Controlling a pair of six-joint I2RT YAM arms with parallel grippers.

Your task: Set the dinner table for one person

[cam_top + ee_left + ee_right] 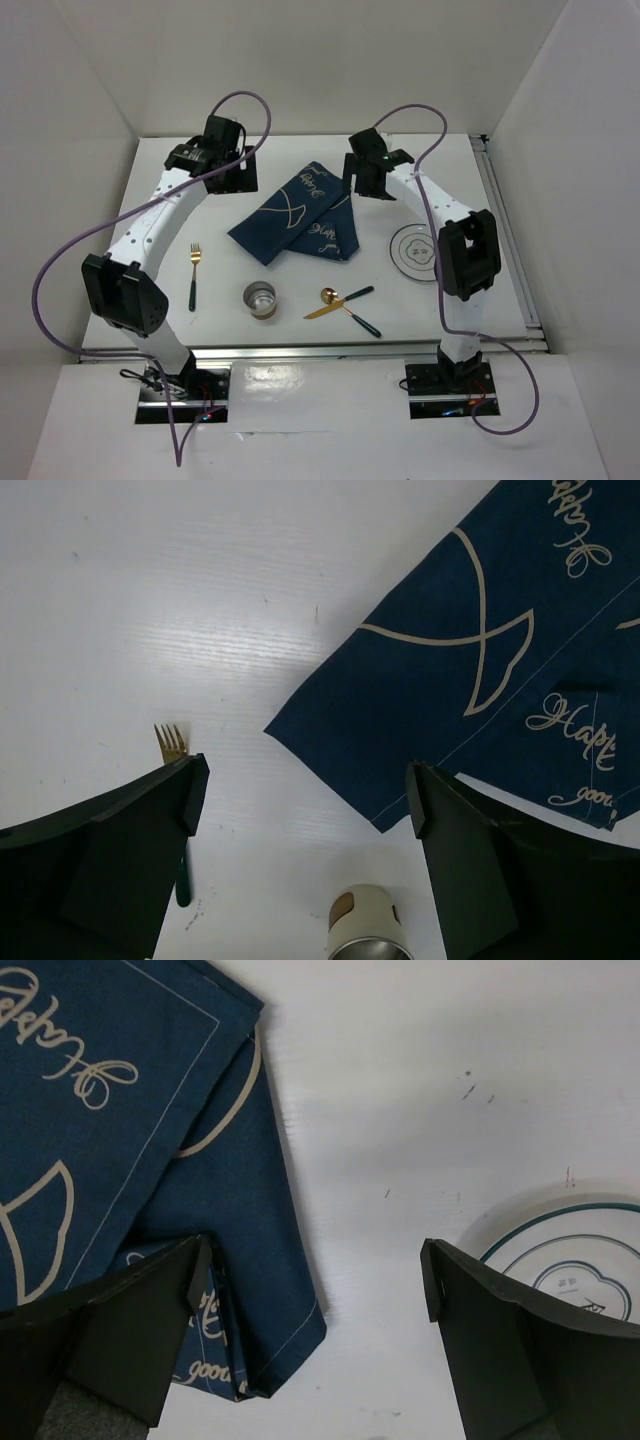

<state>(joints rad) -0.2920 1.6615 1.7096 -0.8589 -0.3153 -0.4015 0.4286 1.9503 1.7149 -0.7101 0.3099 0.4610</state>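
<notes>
Dinner table (300, 155) lay under both my arms, a white top with metal rails (505, 235) along its near and right edges and white walls close around it. My left gripper (303, 785) hung released, jaws wide and empty, with a corner of the folded navy placemat (300, 215) showing between its fingers. My right gripper (315, 1265) was spread just as wide, holding nothing, above bare top between placemat and plate (410, 250). In the left wrist view my own finger hid most of the fork (194, 272), leaving only its gold tines and the end of its handle, and the frame's bottom cut off the small cup (260, 299). In the right wrist view my finger and the frame edge hid much of the plate. From above, my right elbow covered the plate's right rim. Spoon (345, 295) and knife (345, 312) lay crossed near the front rail. Bare top lay open between fork and placemat.
</notes>
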